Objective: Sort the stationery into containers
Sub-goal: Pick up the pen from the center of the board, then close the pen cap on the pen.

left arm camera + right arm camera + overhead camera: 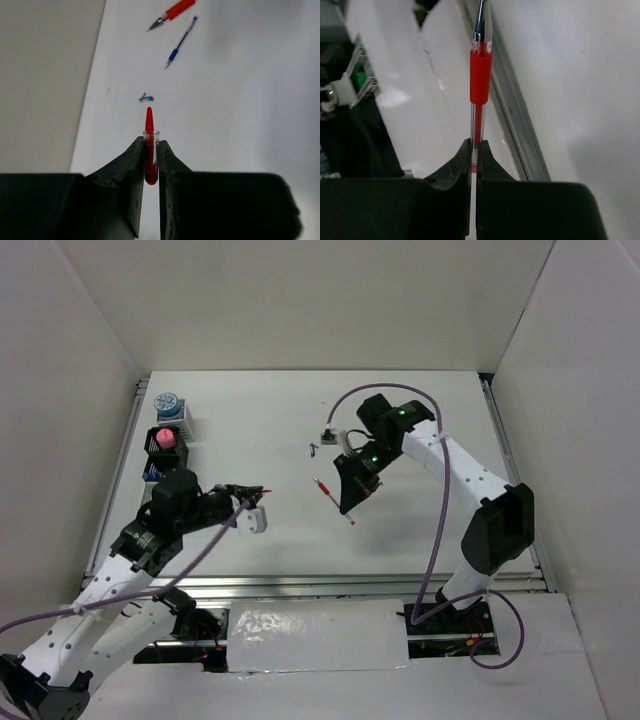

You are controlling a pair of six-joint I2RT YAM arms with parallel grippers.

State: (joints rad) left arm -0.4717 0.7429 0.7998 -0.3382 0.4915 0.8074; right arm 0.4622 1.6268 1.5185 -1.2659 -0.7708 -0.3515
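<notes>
Your right claw pinches the red pen, its length pointing straight out. Your left claw pinches a short red piece. The boxes sit upper left of the top view, nearer it.

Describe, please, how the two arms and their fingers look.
Both the left arm and right arm have white links with black joint housings. A purple cable loops along each. Green lights glow on the right arm. The fingers are matte black wedges tapering toward their tips.
</notes>
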